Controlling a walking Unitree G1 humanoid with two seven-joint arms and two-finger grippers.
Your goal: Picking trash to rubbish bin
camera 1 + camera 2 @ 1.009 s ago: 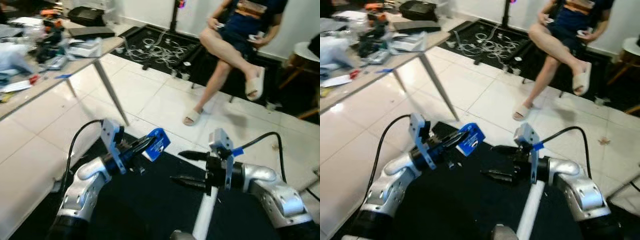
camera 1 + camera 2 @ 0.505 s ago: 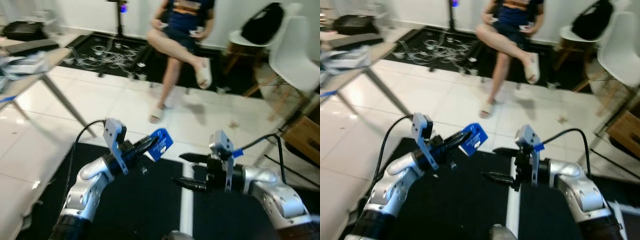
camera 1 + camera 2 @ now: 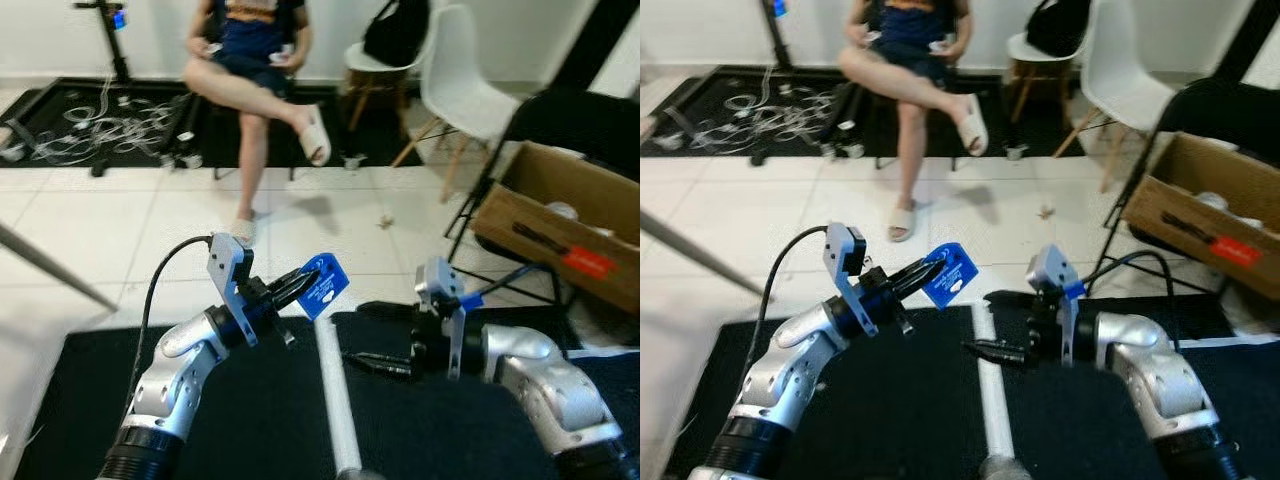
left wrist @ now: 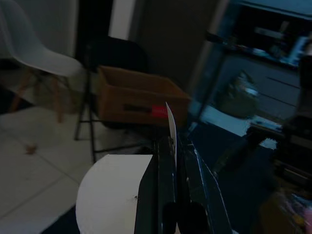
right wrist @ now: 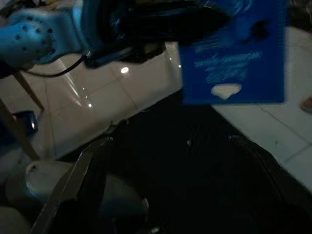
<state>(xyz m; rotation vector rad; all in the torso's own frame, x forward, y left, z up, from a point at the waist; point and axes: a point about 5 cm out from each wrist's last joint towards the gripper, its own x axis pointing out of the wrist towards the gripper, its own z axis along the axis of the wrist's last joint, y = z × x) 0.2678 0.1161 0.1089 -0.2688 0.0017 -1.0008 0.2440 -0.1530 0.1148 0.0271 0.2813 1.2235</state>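
One blue packet (image 3: 322, 285) clamped in left pincer (image 3: 300, 285), right pincer (image 3: 380, 338) apart, one cardboard box (image 3: 560, 225), two white chairs (image 3: 455, 85).

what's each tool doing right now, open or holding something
Left tool: closed on the blue card.
Right tool: open, holding nothing.

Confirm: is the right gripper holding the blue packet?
No, the flat blue paper packet is pinched between the left gripper fingers, while the right gripper fingers stand open with nothing between them.
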